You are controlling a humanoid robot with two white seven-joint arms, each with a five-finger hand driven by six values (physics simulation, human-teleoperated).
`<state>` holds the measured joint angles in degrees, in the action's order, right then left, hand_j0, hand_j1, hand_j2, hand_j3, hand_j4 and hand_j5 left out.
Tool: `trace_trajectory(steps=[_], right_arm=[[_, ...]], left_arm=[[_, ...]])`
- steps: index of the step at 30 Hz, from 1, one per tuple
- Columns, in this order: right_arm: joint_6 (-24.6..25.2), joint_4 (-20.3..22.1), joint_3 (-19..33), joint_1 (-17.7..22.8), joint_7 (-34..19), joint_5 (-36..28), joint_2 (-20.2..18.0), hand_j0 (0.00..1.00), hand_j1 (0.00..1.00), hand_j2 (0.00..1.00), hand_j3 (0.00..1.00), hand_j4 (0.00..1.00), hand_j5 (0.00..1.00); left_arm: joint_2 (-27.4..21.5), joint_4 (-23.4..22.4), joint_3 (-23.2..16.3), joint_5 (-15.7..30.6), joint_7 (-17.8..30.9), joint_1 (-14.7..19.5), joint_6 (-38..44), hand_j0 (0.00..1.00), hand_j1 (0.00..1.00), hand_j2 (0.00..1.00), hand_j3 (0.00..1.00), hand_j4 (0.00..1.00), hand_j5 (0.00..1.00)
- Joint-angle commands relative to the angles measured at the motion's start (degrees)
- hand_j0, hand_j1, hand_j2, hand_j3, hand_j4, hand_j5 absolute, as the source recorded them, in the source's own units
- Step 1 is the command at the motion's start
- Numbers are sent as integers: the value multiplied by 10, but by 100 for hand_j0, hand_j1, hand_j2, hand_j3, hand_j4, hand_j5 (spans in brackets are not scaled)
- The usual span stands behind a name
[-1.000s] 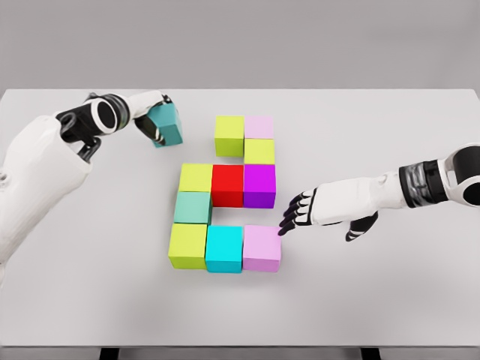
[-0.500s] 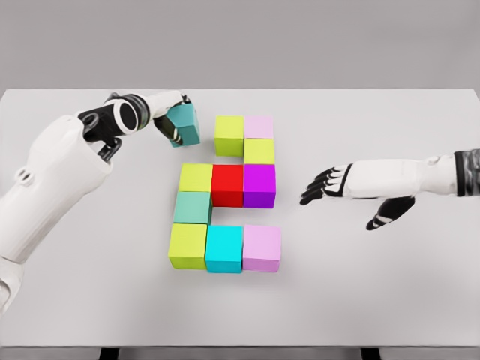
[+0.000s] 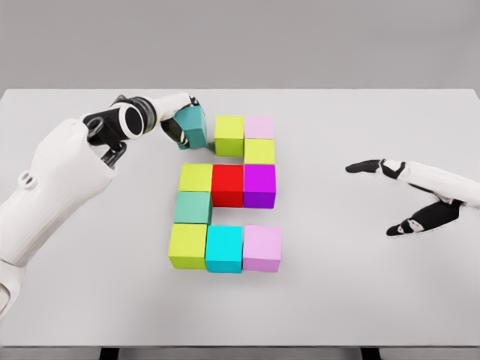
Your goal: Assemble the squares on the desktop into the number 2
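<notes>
Coloured cubes lie grouped on the white table (image 3: pixel 90 300). The top row has a lime cube (image 3: pixel 229 135) and a pale pink cube (image 3: pixel 259 127), with a second lime cube (image 3: pixel 259 151) below the pink one. The middle row reads lime (image 3: pixel 195 178), red (image 3: pixel 227 185), purple (image 3: pixel 259 185). A teal-green cube (image 3: pixel 193 208) sits under it. The bottom row is lime (image 3: pixel 187 246), cyan (image 3: pixel 224 249), pink (image 3: pixel 262 247). My left hand (image 3: pixel 180 120) is shut on a teal cube (image 3: pixel 194 127), held just left of the top lime cube. My right hand (image 3: pixel 390 196) hovers open at the right.
The table's far edge (image 3: pixel 240 90) runs just behind the top row. The near edge (image 3: pixel 240 346) lies at the bottom of the view.
My left hand has carried the teal cube rightward until it is beside the top lime cube. My right hand has drawn back from the bottom pink cube to the right.
</notes>
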<state>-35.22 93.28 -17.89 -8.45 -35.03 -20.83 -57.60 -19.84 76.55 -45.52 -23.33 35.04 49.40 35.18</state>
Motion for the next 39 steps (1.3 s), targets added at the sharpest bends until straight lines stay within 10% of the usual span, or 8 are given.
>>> trace_trajectory(steps=[1,39], right_arm=[[2,-6,106,4,0,8,35,100,100,100,100,100,100],[2,-5,109,7,0,90,61,100,100,100,100,100,100]], left_arm=[[0,1,-1,-1,0,0,-2,60,60,60,60,60,60],[15,-11,-14,-5,0,7,-2,61,61,61,61,61,61]])
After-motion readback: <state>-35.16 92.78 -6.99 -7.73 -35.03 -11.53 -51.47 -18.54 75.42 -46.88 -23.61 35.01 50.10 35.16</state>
